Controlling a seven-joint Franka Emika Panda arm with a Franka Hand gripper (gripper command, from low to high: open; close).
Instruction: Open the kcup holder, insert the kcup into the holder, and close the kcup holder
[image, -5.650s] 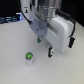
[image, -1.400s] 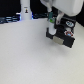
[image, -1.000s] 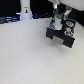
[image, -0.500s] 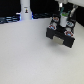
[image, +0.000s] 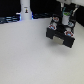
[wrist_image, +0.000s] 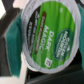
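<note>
Tabletop and what sits on it.

Pale, plain white tabletop (image: 27, 55) fills most of the exterior view, its surface smooth and unmarked, ending at a dark backdrop along the far edge. The kcup holder (image: 61, 35), a black boxy unit, rests directly on it toward the exterior view's right, near the far edge. The robot arm's white base stands upright on the tabletop at the far edge, toward the exterior view's left, well apart from the black unit. Picture is blurred; finer surface detail cannot be told.

kcup (wrist_image: 47, 35) lid close up, tilted, green-labelled
</note>
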